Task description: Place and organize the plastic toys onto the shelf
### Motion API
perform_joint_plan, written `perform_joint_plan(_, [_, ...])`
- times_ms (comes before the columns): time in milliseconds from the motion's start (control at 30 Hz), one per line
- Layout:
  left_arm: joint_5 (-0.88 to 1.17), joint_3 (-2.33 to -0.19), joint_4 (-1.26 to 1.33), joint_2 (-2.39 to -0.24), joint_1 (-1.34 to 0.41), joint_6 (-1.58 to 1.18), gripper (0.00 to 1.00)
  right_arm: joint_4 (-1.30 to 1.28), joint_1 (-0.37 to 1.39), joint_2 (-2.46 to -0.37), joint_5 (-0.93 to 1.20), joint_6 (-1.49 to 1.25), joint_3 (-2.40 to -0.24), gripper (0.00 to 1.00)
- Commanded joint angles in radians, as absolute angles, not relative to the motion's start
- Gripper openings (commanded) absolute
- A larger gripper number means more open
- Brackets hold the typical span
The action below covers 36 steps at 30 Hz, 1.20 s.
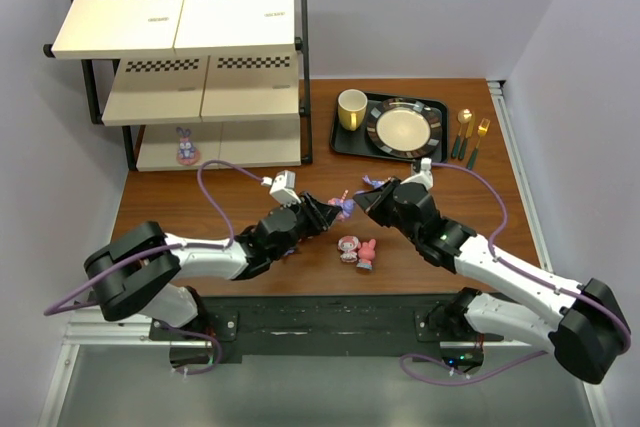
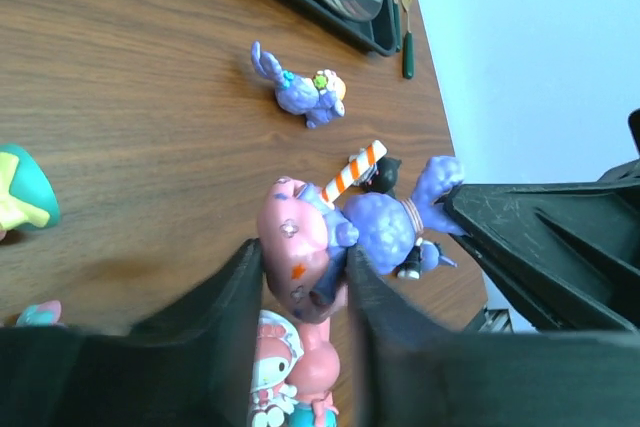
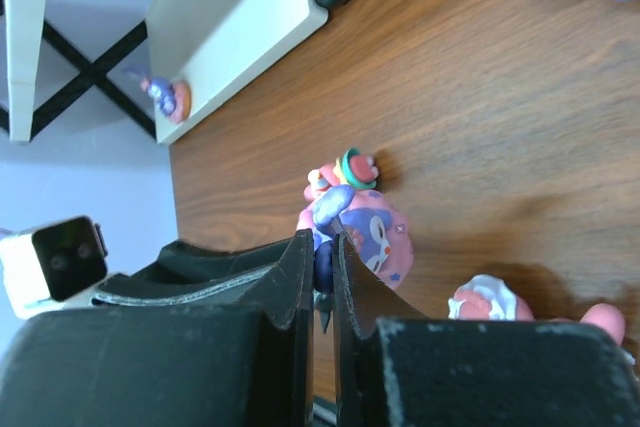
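Item in hand: purple bunny (image 1: 343,205) on its pink base (image 2: 292,247). We are locating it over mid-table, approx. halfway betw. the left and right edges of the table (image 1: 200,197). It is clear of the top.
Long axis: lying flat, roughly parallel to the near edge. The base end is pointing at the left gripper (image 1: 328,209), the ear end at the right gripper (image 1: 365,199).
Left gripper jaws: straddling the pink base, pads appearing to touch both flanks. We are reading this as a grip on the purple bunny.
Right gripper jaws: pinched almost together on the ear/head end of the same toy, i.e. grasping it.
Key relation: the grippers are facing tip to tip w/ the toy bridging them, one end in each.
Shelf (image 1: 175,12): standing at the far-left corner, well apart from the toy. One shelved bunny (image 1: 186,145) is sitting on the bottom board.
Nearer arm: left, on the shelf side.
Next move (our judgement): the right gripper is needing to let go before the left draws away, else the toy is risking a twist betw. two grips.
Other toys: pink pair (image 1: 357,250) near the near edge; loose purple toy (image 1: 375,181) just beside the right gripper, far-edge side.
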State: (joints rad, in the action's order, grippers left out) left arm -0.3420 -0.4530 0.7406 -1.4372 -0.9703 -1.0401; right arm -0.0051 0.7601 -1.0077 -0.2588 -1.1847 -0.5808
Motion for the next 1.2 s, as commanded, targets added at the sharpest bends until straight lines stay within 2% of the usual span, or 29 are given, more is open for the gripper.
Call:
perform_joint_plan(0, [-0.356,-0.466,0.847,-1.436,-0.974,-1.039,0.12,0.097,0.793,-1.009,-0.247,-1.224,-0.583,0.0])
perform_joint_plan(33, [-0.353,-0.465,0.848,-1.428,-0.974,-1.034,0.02,0.097,0.798,-1.011,-0.242,-1.221,-0.581,0.0])
perform_joint_plan(67, [-0.353,-0.46,0.848,-1.425,-0.974,-1.02,0.0,0.1,0.798,-1.011,-0.241,-1.216,-0.58,0.03])
perform_joint_plan(133, [-0.354,-0.448,0.85,-1.404,-0.971,-1.016,0.0,0.103,0.799,-1.008,-0.224,-1.183,-0.577,0.13])
perform_joint_plan(267, [-0.258,-0.379,0.87,-1.355,-0.904,-1.029,0.0,0.063,0.799,-0.982,-0.207,-1.059,-0.597,0.51])
perform_joint_plan(400, [-0.077,-0.325,0.89,-1.318,-0.793,-1.051,0.0,0.005,0.799,-0.976,-0.17,-0.889,-0.661,0.75])
perform_joint_plan(433, [-0.045,-0.312,0.893,-1.303,-0.773,-1.048,0.0,-0.021,0.798,-0.979,-0.157,-0.841,-0.678,0.77])
perform_joint_plan(500, [0.052,-0.308,0.864,-1.27,-0.729,-1.039,0.0,-0.047,0.793,-0.991,-0.109,-0.707,-0.733,0.8])
perform_joint_plan(667, [0.286,-0.373,0.697,-1.221,-0.643,-0.94,0.0,-0.101,0.697,-1.012,0.032,-0.459,-0.802,0.78])
perform_joint_plan(733, [0.337,-0.391,0.651,-1.206,-0.623,-0.913,0.0,-0.109,0.632,-1.038,0.206,-0.424,-0.824,0.74])
perform_joint_plan(867, [0.467,-0.452,0.554,-1.223,-0.601,-0.858,0.0,-0.161,0.542,-1.103,0.374,-0.327,-0.883,0.68])
perform_joint_plan(1167, [0.615,-0.538,0.531,-1.305,-0.594,-0.83,0.0,-0.275,0.541,-1.193,0.514,-0.221,-0.95,0.61])
